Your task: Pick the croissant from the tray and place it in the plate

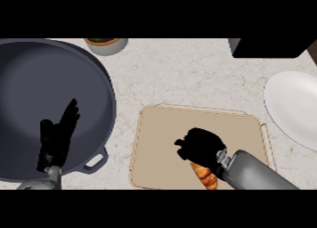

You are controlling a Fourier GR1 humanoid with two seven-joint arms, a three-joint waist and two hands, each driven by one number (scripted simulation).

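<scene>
A golden croissant (205, 176) shows at the front edge of the beige tray (161, 133), its right side hidden by my right forearm. My right hand (202, 145) hovers over the middle of the tray, and its lower edge meets the croissant's top end. Whether it holds the croissant cannot be made out. The white plate (299, 109) lies at the right edge of the counter, apart from the tray. My left hand (57, 136) rests open over the large dark pot, fingers straight and pointing away.
A big dark grey pot (30, 75) with a side handle fills the left of the counter, close to the tray. A small potted plant stands at the back, and a black box (270, 46) sits at the back right.
</scene>
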